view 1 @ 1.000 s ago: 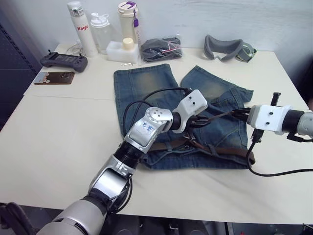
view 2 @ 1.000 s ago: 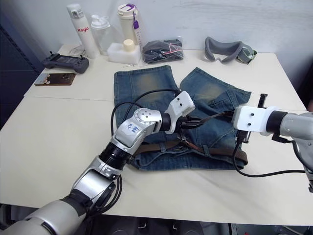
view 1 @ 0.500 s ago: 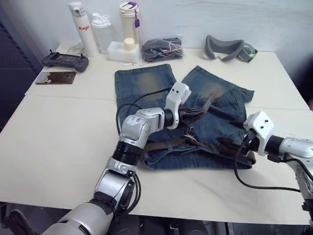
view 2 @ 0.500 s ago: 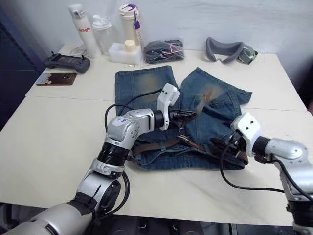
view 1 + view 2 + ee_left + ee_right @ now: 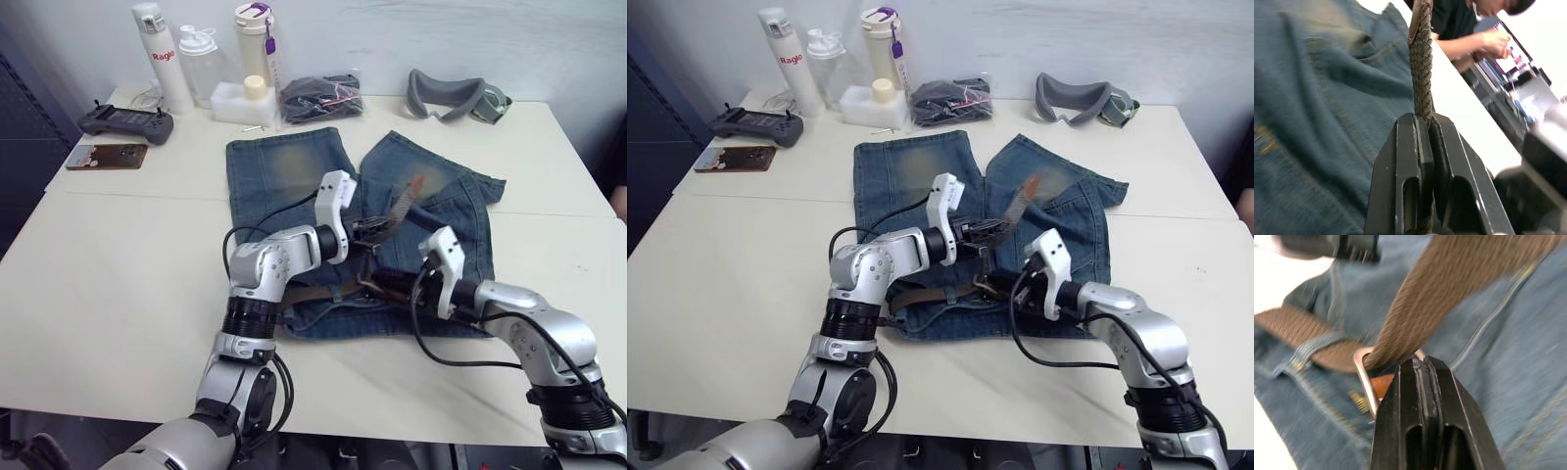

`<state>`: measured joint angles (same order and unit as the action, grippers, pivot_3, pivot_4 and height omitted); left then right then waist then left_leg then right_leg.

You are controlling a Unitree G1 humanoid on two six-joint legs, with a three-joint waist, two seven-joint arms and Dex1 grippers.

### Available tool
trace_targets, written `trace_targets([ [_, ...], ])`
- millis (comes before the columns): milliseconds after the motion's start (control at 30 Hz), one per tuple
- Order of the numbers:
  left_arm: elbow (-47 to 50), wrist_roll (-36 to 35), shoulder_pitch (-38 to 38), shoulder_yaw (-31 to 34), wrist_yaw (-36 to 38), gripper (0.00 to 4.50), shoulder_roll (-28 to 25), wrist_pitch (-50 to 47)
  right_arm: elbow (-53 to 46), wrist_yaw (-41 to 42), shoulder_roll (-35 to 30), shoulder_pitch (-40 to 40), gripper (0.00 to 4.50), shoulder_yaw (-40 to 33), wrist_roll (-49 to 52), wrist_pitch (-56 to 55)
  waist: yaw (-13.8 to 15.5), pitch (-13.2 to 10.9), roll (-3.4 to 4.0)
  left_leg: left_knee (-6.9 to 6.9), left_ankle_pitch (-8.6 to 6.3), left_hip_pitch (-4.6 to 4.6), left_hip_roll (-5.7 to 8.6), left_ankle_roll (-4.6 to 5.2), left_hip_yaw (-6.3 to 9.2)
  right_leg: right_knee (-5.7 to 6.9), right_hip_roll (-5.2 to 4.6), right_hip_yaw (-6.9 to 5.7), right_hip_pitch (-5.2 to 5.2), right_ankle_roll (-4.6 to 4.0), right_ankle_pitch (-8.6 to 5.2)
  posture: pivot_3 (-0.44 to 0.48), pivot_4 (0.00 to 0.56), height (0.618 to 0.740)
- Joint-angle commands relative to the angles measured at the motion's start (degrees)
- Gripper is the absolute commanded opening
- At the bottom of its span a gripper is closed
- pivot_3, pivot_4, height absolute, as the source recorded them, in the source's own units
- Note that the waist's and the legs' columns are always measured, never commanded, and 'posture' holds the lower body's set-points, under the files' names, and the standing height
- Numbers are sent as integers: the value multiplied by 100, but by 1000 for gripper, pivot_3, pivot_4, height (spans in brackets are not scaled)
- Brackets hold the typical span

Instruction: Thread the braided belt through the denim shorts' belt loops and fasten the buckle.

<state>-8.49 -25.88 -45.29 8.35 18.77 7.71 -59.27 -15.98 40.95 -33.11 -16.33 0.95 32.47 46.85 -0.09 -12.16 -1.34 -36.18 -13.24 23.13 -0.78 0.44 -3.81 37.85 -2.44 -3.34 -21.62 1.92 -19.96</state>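
Observation:
The denim shorts (image 5: 284, 166) lie flat on the white table, waistband toward me. The braided belt (image 5: 306, 291) runs along the waistband under a belt loop (image 5: 1308, 352). Its free end (image 5: 397, 208) rises slanted above the shorts. My left gripper (image 5: 377, 226) is shut on that free end, and the strap (image 5: 1421, 63) stands up from between its fingers. My right gripper (image 5: 378, 284) is at the waistband's middle, shut at the copper-coloured buckle (image 5: 1362, 374). The strap (image 5: 1449, 284) passes through the buckle frame.
Along the table's back edge stand bottles (image 5: 152, 54), a white box (image 5: 240, 103), a dark bundle in clear plastic (image 5: 318, 98) and a grey headset (image 5: 458, 96). A game controller (image 5: 127, 122) and a phone (image 5: 108, 157) lie back left. A person (image 5: 1459, 29) sits beyond the table.
My right gripper has swung left from the shorts' right side to the buckle at the waistband's middle. My left gripper has shut on the belt's free end.

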Motion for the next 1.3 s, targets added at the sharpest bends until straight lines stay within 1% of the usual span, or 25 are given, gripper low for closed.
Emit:
trace_targets([
  [33, 611, -337, 196, 357, -318, 0, -71, -371, -52, 56, -344, 174, 22, 765, -772, -312, -14, 1, -1, 0, -1, -3, 0, 0, -2, 1, 0, 1, 0, 0, 0, 0, 150, 738],
  [100, 1062, -401, 445, 220, -185, 0, -448, -663, 168, 39, -509, 230, 22, 1122, -1239, -608, -15, 6, -9, 2, 0, -8, 0, -3, 1, 4, 3, 0, 1, 1, -1, 0, 150, 738],
  [200, 1542, -459, 858, 221, -102, 0, -1066, -1012, 319, 96, -595, 268, 22, 1413, -1608, -960, -14, 31, -32, 11, -1, -22, -1, -15, 1, 4, 7, 1, 9, 1, -1, 0, 150, 738],
  [300, 1842, -358, 1375, 18, 5, 0, -1696, -1110, 287, 211, -482, 195, 22, 1330, -1569, -1207, -14, 56, -68, 20, -8, -45, -2, -29, -1, 1, 6, 8, 27, 0, -2, 0, 150, 738],
  [367, 2037, -383, 1710, -116, 124, 0, -1977, -1133, 145, 405, -359, 84, 22, 1002, -1183, -1310, -9, 65, -82, 21, -20, -48, -3, -50, -1, 0, 4, 9, 30, -1, -2, 0, 150, 738],
  [433, 2180, -467, 1888, -192, 212, 0, -2079, -1132, 51, 564, -308, -37, 22, 666, -809, -1232, -5, 65, -85, 22, -23, -46, -3, -51, 0, -1, 3, 9, 29, -3, -3, 0, 150, 738],
  [533, 2289, -478, 2068, -324, 271, 0, -2167, -1020, 15, 880, -458, -327, 22, 192, -316, -952, -8, 64, -81, 23, -23, -39, -3, -45, 0, -2, 0, 9, 22, -5, -4, 0, 150, 738],
  [633, 2226, -435, 2086, -346, 230, 0, -2143, -841, 69, 1100, -620, -554, 22, -8, -21, -612, -8, 63, -80, 22, -26, -33, -3, -6, -2, -2, -1, 10, 14, -5, -4, 0, 150, 738],
  [767, 2120, -365, 2107, -473, 212, 0, -2129, -622, 133, 1591, -997, -798, 22, 131, 197, -110, 6, 63, -80, 25, -33, -31, -3, 10, -1, -6, -1, 9, 13, -9, -6, 0, 150, 738],
  [833, 2099, -366, 2103, -511, 198, 0, -2119, -567, 166, 1726, -1084, -852, 22, 251, 186, 3, 3, 63, -80, 23, -38, -25, -3, 19, -1, -9, -1, 9, 11, -9, -6, 0, 150, 738],
  [867, 2097, -368, 2103, -524, 193, 0, -2118, -543, 217, 1723, -1103, -852, 22, 405, 26, -41, 1, 63, -80, 22, -39, -23, -3, 23, -1, -11, -2, 9, 11, -9, -6, 0, 150, 738],
  [933, 2098, -372, 2106, -546, 188, 0, -2121, -496, 383, 1658, -1061, -814, 22, 719, -337, -238, 4, 63, -80, 20, -43, -19, -3, 28, -1, -14, -4, 9, 10, -9, -6, 0, 150, 738],
  [1067, 2189, -360, 2177, -679, 310, 0, -2223, -320, 703, 1691, -891, -797, 22, 959, -603, -517, -2, 63, -79, 19, -44, -15, -3, 29, -1, -15, -4, 8, 6, -8, -6, 0, 150, 738],
  [1300, 2240, -238, 2332, -887, 389, 0, -2415, -6, 1106, 1773, -527, -1037, 22, 1020, -675, -616, -8, 64, -79, 19, -42, -19, -3, 25, -1, -12, -3, 8, 7, -9, -6, 0, 150, 738],
])
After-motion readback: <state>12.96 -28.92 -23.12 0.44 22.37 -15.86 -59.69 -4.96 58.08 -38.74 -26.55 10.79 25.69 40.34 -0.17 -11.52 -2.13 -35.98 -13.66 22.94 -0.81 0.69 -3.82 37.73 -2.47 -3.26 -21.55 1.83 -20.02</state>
